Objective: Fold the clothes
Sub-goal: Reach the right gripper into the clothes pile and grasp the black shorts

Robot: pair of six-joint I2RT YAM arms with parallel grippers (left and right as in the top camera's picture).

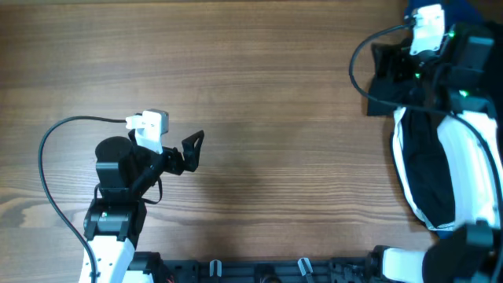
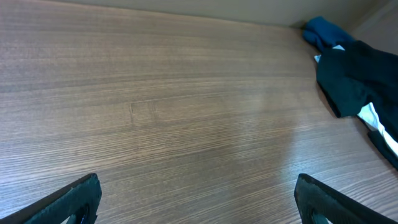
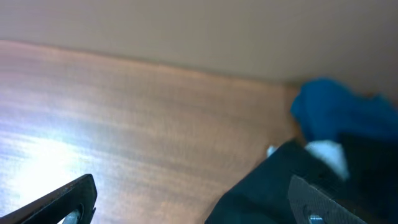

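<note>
Because the black shorts [image 1: 428, 169] lie bunched at the right edge of the table [image 1: 259, 79], the right gripper [image 3: 196, 199] hovers by them, jaws wide and empty, likely for a pickup. The left gripper [image 2: 196, 200], equally wide, hangs well apart.

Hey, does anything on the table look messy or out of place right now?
Yes. The black shorts lie rumpled at the right edge of the table, with white lining showing. A blue garment is bunched at the far corner behind them. Nothing looks spilled or damaged.
</note>
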